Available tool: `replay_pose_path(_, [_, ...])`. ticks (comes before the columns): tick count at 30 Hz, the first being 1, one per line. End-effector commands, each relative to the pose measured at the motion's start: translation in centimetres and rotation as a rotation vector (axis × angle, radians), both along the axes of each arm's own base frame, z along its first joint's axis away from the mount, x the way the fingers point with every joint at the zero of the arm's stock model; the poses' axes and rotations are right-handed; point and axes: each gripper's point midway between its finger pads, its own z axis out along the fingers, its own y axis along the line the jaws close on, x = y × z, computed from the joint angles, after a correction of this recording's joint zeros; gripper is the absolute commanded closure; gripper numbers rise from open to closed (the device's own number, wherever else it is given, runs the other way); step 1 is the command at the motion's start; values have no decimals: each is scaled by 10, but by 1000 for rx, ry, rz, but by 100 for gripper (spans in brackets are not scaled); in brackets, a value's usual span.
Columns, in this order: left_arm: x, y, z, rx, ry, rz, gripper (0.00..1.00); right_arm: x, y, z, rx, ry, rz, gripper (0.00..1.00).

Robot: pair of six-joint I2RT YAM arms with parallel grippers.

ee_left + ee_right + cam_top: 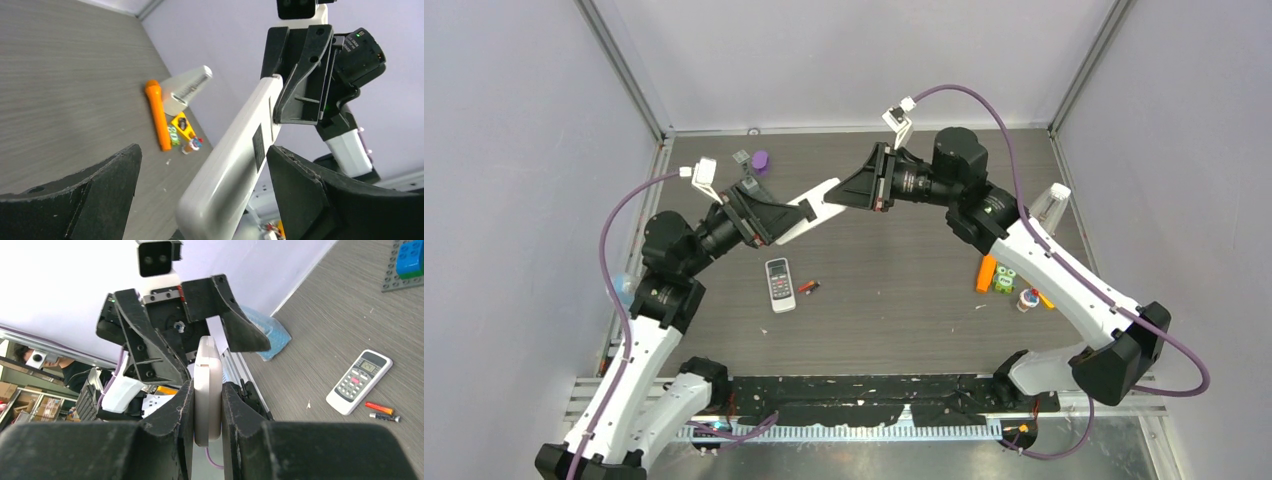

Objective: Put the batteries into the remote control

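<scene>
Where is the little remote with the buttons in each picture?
Top external: little remote lies left of centre, beside the batteries.
Left wrist: not in it.
Right wrist: at the right side, batteries just below it.
Shared landmark: the long white remote pinched by the right gripper, seen in all three.

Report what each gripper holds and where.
The right gripper holds the white remote by one end, clamped between its fingers. The left gripper stands open around the other end, gripping nothing.

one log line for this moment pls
right end effector: shut on white remote | left end effector: open around it | batteries: on table
</scene>
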Motion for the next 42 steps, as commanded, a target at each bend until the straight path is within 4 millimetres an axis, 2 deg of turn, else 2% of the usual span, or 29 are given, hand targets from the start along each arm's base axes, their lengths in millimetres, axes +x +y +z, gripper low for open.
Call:
replay_pose_path(1, [-23, -7, 42, -181, -70, -117, 3, -5, -11, 42, 126, -110, -33, 95])
replay_pose_path(4, [-26, -6, 54, -287, -78, -145, 5, -5, -12, 47, 172, -112, -39, 95])
replay_pose_path(7, [-26, -7, 58, -349, -70, -174, 9, -4, -10, 46, 204, -97, -39, 95])
replay_pose_path(12, [-26, -11, 59, -349, -73, -197, 19, 1, -8, 42, 225, -81, -52, 95])
replay_pose_path(15, [-25, -11, 56, -338, -75, -186, 29, 3, -8, 39, 226, -76, -61, 95])
replay_pose_path(20, [-19, -12, 49, -317, -66, -174, 55, 6, -6, 32, 227, -56, -69, 95])
replay_pose_path(24, [-14, -14, 44, -305, -56, -172, 69, 9, -6, 29, 227, -45, -76, 95])
replay_pose_path(28, [-10, -16, 39, -293, -44, -175, 100, 13, -4, 20, 215, -25, -86, 95])
replay_pose_path(31, [-4, -16, 30, -270, -28, -146, 100, 21, -8, 9, 197, -6, -118, 93])
replay_pose_path(34, [7, -15, 13, -206, 25, -96, 100, 32, -17, -9, 190, 14, -160, 81])
replay_pose_path(39, [17, -18, -2, -165, 91, -86, 100, 44, -25, -28, 183, 28, -192, 73])
replay_pose_path(42, [26, -20, -16, -150, 155, -73, 100, 51, -28, -42, 177, 44, -205, 65])
